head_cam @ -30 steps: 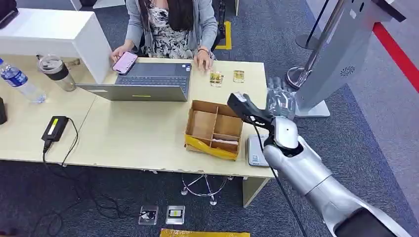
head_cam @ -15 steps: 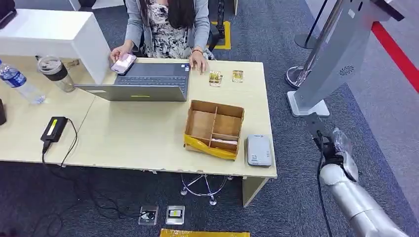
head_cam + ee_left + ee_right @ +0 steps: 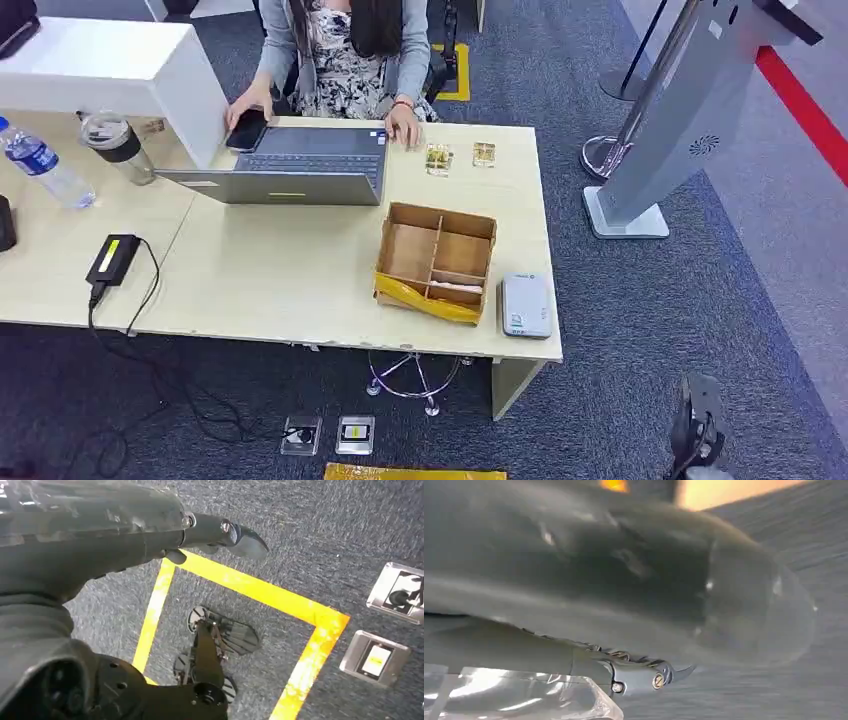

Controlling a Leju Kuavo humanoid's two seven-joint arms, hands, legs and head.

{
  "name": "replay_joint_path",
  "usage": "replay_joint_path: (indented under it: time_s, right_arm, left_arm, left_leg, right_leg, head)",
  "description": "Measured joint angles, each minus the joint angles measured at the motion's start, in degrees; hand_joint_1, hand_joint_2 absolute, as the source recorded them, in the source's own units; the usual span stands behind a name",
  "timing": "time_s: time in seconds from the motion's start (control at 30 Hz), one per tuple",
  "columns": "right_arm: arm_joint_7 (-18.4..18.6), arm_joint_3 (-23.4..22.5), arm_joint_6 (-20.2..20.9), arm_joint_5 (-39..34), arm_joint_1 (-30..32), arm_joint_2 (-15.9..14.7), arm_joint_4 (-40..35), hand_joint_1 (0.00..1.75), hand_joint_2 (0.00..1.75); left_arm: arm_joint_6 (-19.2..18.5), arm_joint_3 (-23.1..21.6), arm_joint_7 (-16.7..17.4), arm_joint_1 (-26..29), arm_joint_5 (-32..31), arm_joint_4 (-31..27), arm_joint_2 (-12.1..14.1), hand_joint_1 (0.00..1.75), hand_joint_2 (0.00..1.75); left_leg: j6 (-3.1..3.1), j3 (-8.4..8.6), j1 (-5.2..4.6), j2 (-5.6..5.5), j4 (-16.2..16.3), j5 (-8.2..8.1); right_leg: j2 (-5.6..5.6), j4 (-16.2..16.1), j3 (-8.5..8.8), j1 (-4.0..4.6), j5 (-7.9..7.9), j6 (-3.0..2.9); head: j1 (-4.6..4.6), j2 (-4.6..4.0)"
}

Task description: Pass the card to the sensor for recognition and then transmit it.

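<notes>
1. One pale flat piece that you could take for the card (image 3: 455,288) lay in the front compartment of the open cardboard box (image 3: 410,252), at the table's near right corner.
2. Just beside the box, on the robot's right, lay the grey sensor (image 3: 526,305); its small markings were too fine for you to read.
3. Your left hand (image 3: 115,535) hung over the grey carpet, a dark finger (image 3: 220,530) stretched straight out and nothing in its grasp.
4. Your right hand (image 3: 624,595) was a motion-blurred grey mass, so I cannot tell how its fingers lay.
5. Two small yellowish items (image 3: 437,158) sat near the far edge of the table (image 3: 270,280), beside the laptop (image 3: 290,168).
6. A person (image 3: 350,50) sat behind the laptop, one hand on a dark phone (image 3: 247,130).
7. A water bottle (image 3: 40,165), a lidded cup (image 3: 115,145) and a black power adapter (image 3: 112,258) lay at the left.
8. Yellow floor tape (image 3: 260,587) and metal socket plates (image 3: 377,657) showed below.
</notes>
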Motion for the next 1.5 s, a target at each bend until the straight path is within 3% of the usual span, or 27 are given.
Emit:
replay_joint_path:
  time_s: [0.17, 0.33, 0.53, 0.67, 0.83, 1.1, 1.5]
  right_arm:
    - [2.5, -1.5, 0.4, -0.8, 4.4, 1.2, 4.0, 0.00, 0.00]
    - [0.3, -2.7, -1.1, -2.3, 5.3, 2.1, 6.1, 0.00, 0.00]
    - [-2.3, -2.9, 0.8, -2.4, 4.4, 3.0, 6.5, 0.00, 0.00]
    - [-0.4, -2.8, 2.3, -2.1, 3.7, 3.5, 6.7, 0.00, 0.00]
    - [3.8, -2.6, 8.9, -3.2, 4.0, 3.5, 7.4, 0.00, 0.00]
    - [2.8, -2.5, 7.5, -3.5, 5.5, 3.3, 8.5, 0.00, 0.00]
    - [2.6, -1.2, 5.5, -1.7, 5.9, 3.0, 9.2, 0.00, 0.00]
  left_arm:
    - [-1.8, 0.9, 0.0, 0.0, -0.2, 0.0, 0.0, 0.00, 0.00]
    - [-3.4, 1.2, 1.1, 0.0, 0.0, 0.0, 0.0, 0.00, 0.00]
    - [-2.9, 1.6, 1.3, 0.0, 0.6, 0.0, 0.0, 0.00, 0.00]
    - [-2.0, 1.6, 1.4, 0.0, -0.5, 0.0, 0.0, 0.00, 0.00]
    - [-2.9, 1.6, 1.9, 0.0, -2.3, 0.0, 0.0, 0.00, 0.00]
    - [-9.4, 1.6, 4.2, 0.0, -1.4, 0.0, -0.3, 0.00, 0.00]
    - [-8.4, 1.4, 4.3, 0.0, -3.1, 0.0, -0.6, 0.00, 0.00]
  left_leg:
    - [-0.01, -0.01, 0.00, 0.09, 0.0, -0.01]
    - [-0.01, 0.03, 0.00, 0.25, 0.0, -0.01]
    - [0.00, 0.06, 0.00, 0.25, 0.0, 0.01]
    - [0.00, 0.06, 0.00, 0.25, 0.0, 0.01]
    - [0.00, 0.06, -0.01, 0.25, 0.0, 0.00]
    - [0.00, 0.05, -0.01, 0.25, 0.0, 0.00]
    - [0.00, 0.06, -0.01, 0.25, 0.0, 0.00]
  right_leg:
    - [0.04, 0.0, -0.02, 0.00, 0.00, 0.00]
    - [0.20, 0.0, -0.01, 0.00, 0.02, 0.01]
    - [0.26, 0.0, 0.00, 0.00, 0.05, 0.02]
    - [0.25, 0.0, 0.00, 0.00, 0.05, 0.02]
    - [0.27, 0.0, -0.02, -0.01, 0.04, 0.01]
    - [0.27, 0.0, -0.02, -0.01, 0.04, 0.02]
    - [0.28, 0.0, -0.02, -0.01, 0.05, 0.02]
  head:
    - [-0.02, 0.00]
    - [0.00, 0.00]
    - [0.00, 0.00]
    - [0.00, 0.00]
    - [-0.02, 0.00]
    - [0.00, 0.00]
    - [0.00, 0.00]
